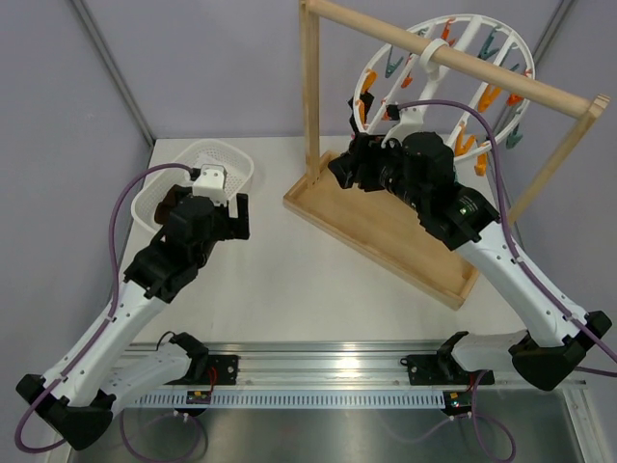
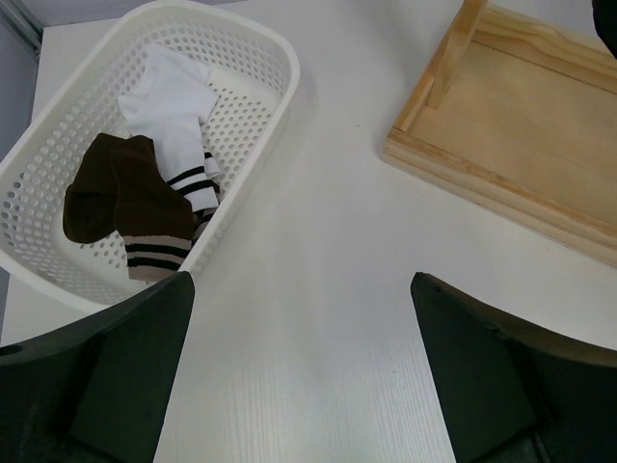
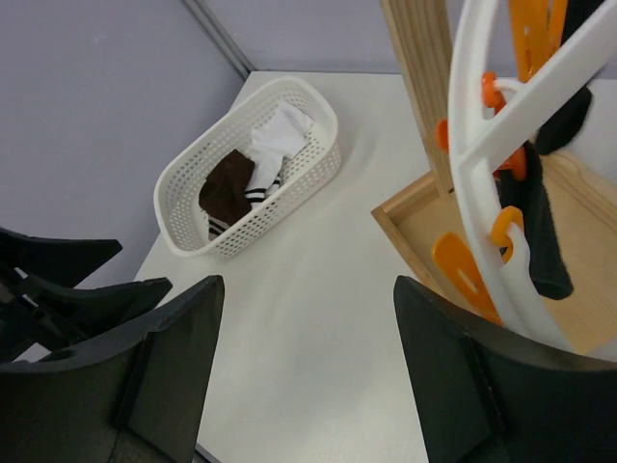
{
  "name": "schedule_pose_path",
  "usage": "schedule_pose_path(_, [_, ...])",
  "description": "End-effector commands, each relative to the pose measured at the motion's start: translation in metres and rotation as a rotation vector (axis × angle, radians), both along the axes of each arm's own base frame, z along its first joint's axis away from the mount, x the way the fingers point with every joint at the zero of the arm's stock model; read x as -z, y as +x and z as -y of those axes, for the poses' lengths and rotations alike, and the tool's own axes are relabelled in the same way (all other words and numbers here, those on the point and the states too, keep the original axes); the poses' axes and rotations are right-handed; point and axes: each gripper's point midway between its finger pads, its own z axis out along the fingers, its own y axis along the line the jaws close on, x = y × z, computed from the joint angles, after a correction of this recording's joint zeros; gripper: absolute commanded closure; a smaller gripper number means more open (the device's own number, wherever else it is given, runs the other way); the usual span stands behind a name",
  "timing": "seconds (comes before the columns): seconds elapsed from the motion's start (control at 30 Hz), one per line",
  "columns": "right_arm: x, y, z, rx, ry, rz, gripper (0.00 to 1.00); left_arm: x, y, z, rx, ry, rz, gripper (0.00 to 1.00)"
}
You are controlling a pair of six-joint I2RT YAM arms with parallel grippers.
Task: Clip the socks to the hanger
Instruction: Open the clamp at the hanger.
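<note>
Your left claw [image 2: 301, 285] hovers over the surface [image 2: 318, 193], fingers wide apart, empty. Beyond it, the socks [image 2: 135, 198] lie in the basket [image 2: 280, 60]. Your right claw [image 3: 308, 289] is also parted and empty, just beside the hanger [image 3: 467, 174], where a black sock [image 3: 542, 236] hangs.

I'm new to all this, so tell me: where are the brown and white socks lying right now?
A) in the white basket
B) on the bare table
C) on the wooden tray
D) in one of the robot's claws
A: the left wrist view shows the brown socks and the white sock lying together inside the white basket.
</note>
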Motion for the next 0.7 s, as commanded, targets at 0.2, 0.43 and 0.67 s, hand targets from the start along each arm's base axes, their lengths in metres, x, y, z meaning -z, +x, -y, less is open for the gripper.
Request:
schedule_pose_path(0.2, [-0.053,-0.035,-0.048,-0.197,0.035,0.127,0.21,-0.011,0.004,-0.007,-0.037,-0.014,0.059,0.01])
schedule_pose_path(0.43, [-0.060,-0.056,-0.041,-0.217,-0.020,0.168,0.21,-0.014,0.004,-0.010,-0.053,-0.023,0.077,0.01])
schedule_pose_path(0.67, [-0.035,-0.100,-0.041,-0.335,-0.138,0.118,0.20,-0.014,0.004,-0.012,-0.060,-0.027,0.083,0.01])
